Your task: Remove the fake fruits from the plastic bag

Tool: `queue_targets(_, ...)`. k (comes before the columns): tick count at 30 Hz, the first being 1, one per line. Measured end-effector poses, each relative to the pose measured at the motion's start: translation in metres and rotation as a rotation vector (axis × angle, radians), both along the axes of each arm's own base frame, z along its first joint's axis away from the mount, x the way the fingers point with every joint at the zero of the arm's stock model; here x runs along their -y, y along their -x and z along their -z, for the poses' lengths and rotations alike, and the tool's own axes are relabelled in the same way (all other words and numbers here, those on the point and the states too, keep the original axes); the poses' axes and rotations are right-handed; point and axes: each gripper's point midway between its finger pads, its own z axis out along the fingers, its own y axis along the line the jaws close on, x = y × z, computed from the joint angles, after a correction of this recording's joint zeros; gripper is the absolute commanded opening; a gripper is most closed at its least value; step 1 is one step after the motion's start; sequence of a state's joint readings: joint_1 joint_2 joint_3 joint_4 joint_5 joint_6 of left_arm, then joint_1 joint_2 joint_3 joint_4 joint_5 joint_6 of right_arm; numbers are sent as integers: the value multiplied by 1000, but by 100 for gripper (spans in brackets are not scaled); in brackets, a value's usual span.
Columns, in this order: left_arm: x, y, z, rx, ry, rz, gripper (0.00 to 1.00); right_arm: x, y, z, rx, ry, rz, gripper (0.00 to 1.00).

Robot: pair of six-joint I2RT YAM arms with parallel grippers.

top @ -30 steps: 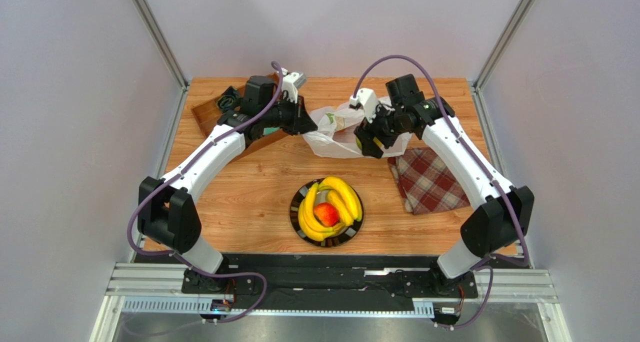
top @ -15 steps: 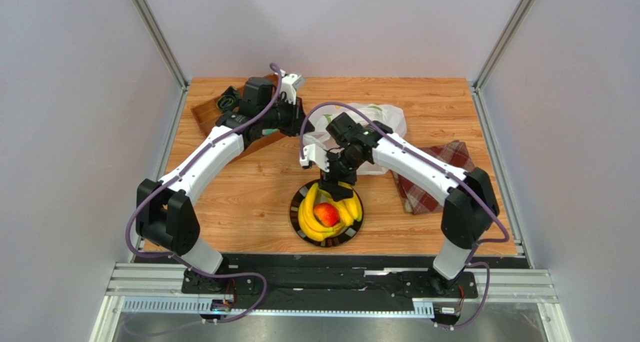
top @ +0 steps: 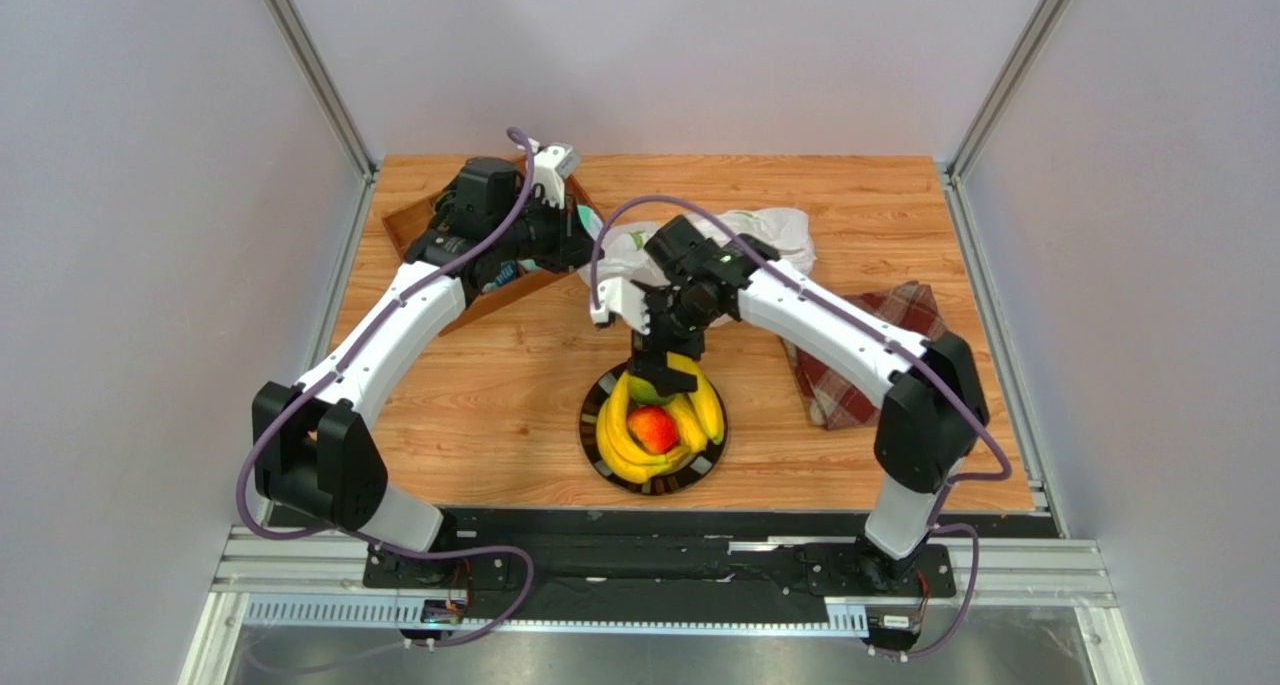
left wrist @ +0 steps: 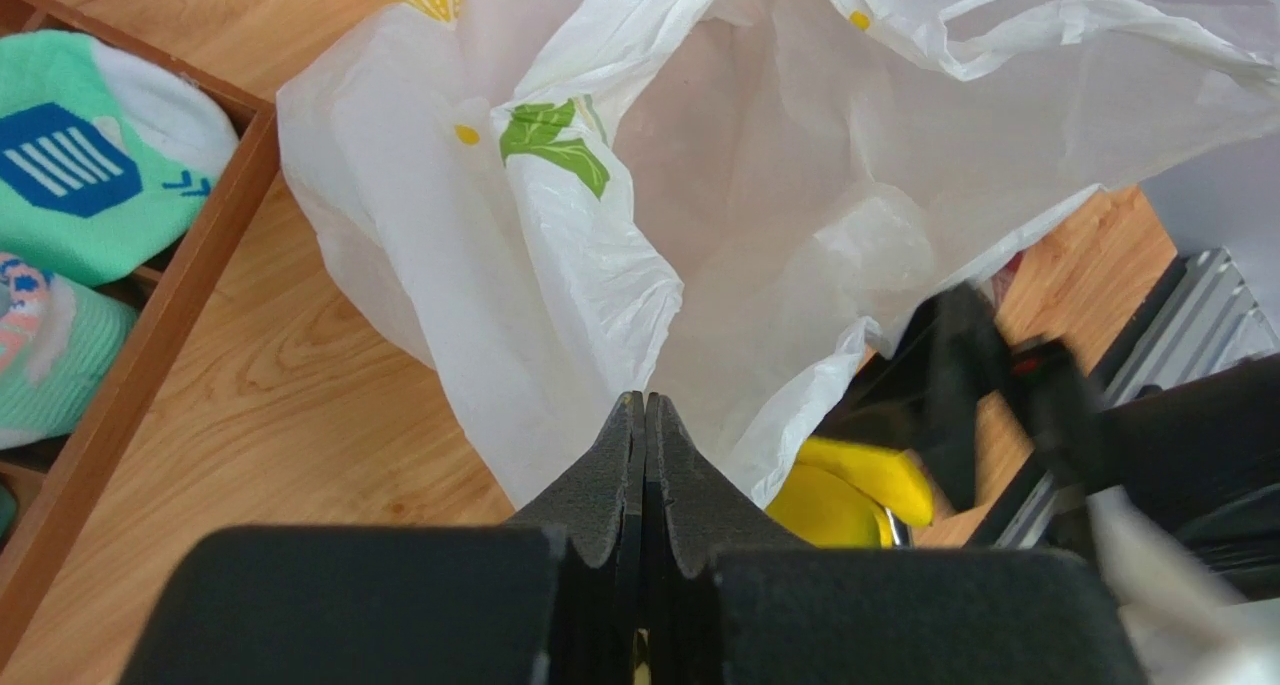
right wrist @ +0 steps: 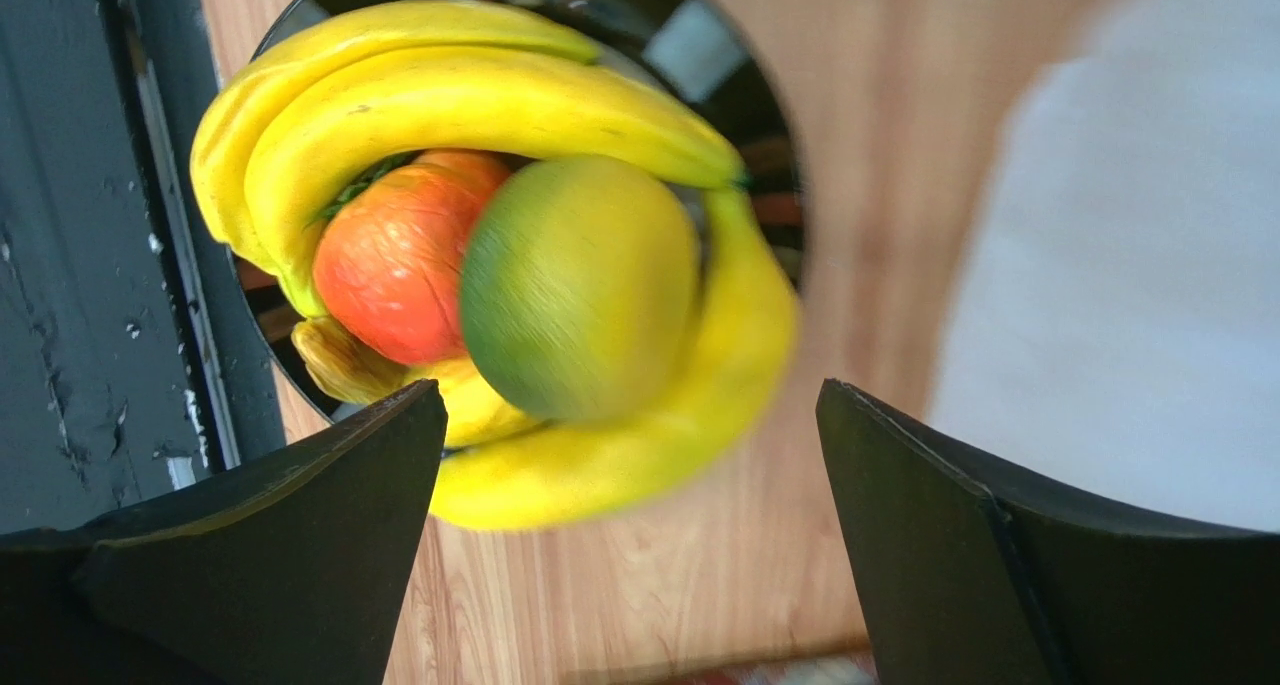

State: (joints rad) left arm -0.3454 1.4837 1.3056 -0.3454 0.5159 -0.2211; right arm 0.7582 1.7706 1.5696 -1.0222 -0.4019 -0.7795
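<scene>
1. From the top camera, the plastic bag [top: 766,235] lay crumpled at the far middle of the tabletop [top: 496,385], with the left hand [top: 583,244] at its left edge. The right hand [top: 657,363] hung over a black plate [top: 589,420] that held bananas [top: 694,415] and a red fruit [top: 651,427]. A plaid cloth [top: 864,363] lay to the right, and a wooden tray [top: 409,232] sat at the far left.
2. In the left wrist view, the left hand's fingers were pressed together, clamped on a fold of the bag's thin white film. The film spread open beyond them, and the tray lay just beside it.
3. In the right wrist view, the right hand's fingers stood wide apart, touching nothing. A blurred green fruit [right wrist: 579,288] showed over the bananas beside the red fruit, above the plate. Whether it rested there could not be told.
</scene>
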Motion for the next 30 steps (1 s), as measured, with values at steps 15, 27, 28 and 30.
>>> queue_targets(15, 0, 5, 15, 2, -29, 49, 0, 44, -123, -97, 235, -266, 472, 60)
queue_targets(27, -15, 51, 62, -96, -87, 90, 0, 67, -130, 19, 83, 5, 556, 49)
queue_targets(28, -16, 54, 67, -105, -95, 90, 0, 75, -122, 24, 75, 27, 566, 49)
queue_targets(30, -18, 61, 76, -118, -118, 93, 0, 96, -100, 43, 47, 89, 593, 49)
